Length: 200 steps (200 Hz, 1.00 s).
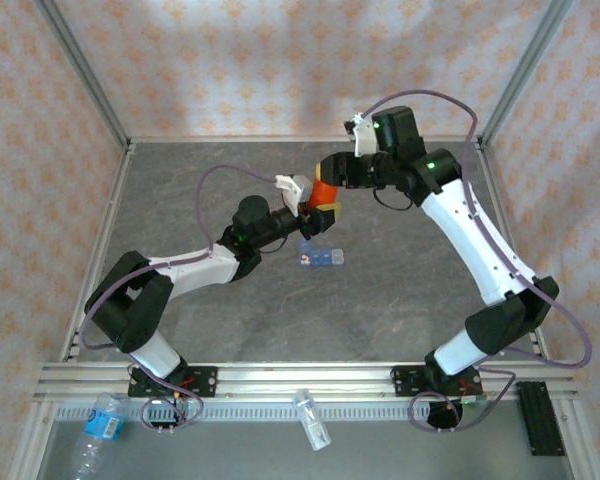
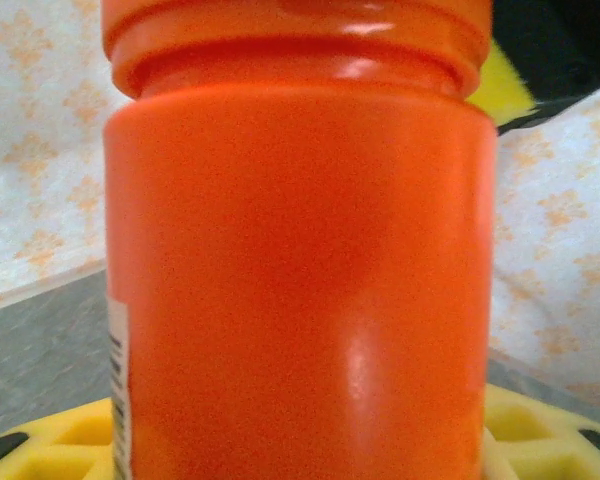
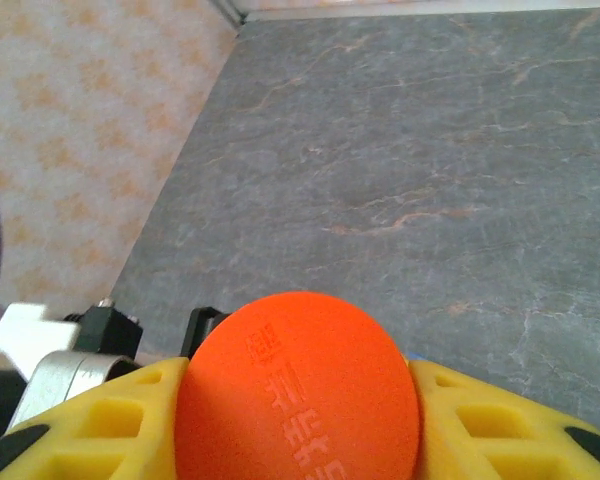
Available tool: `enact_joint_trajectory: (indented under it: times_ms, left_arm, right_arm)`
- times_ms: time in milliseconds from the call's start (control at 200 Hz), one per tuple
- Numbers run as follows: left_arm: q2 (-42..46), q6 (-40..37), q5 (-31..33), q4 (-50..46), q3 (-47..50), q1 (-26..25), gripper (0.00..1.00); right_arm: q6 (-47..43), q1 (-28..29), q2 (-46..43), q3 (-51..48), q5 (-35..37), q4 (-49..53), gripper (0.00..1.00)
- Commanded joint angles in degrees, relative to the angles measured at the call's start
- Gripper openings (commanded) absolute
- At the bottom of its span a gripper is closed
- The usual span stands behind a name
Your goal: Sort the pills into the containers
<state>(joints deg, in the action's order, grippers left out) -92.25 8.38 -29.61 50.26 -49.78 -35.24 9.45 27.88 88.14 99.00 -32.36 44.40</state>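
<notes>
Containers — one small translucent blue pill-organizer strip [image 1: 322, 257] of square compartments — lie flat mid-table on the grey stone-pattern table [image 1: 400, 310], just near of both grippers and touched by neither. Strip contents are too small to tell.

An orange cylindrical plastic vial [image 2: 300, 280] is held off the table, just far of the strip. The left gripper [image 1: 316, 205] is closed on the vial body, one yellow finger on each side, and acts as the clamp. The right gripper [image 3: 297, 450] reaches in from the far right, its jaws closed down onto the round orange cap [image 3: 297, 390], one finger against each flank.

Judged purpose: the opposed hold braces the body so the cap can be twisted off — a step not yet done. Keeping the vial close to the strip shortens the transfer.
</notes>
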Motion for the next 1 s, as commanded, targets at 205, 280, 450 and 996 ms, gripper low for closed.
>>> enact_joint_trajectory:
  times_ms: [205, 280, 450, 996]
  left_arm:
    - [1.8, -3.5, 7.7, 6.9, -1.3, 0.0, 0.00]
    - [1.5, -3.4, 7.9, 7.0, -1.4, 0.0, 0.00]
    - [0.6, -3.0, 8.2, 7.2, -1.3, 0.0, 0.00]
    - [-0.5, -1.5, 5.9, 8.2, -0.9, 0.2, 0.00]
  right_arm:
    - [12.2, 4.8, -2.8, -8.9, 7.8, -9.3, 0.43]
    - [13.0, 5.0, -2.8, -9.0, 8.2, -9.7, 0.44]
    - [12.3, 5.0, -2.7, -6.9, 9.2, -8.3, 0.48]
    - [1.4, 2.7, -2.3, 7.2, 10.2, 3.6, 0.90]
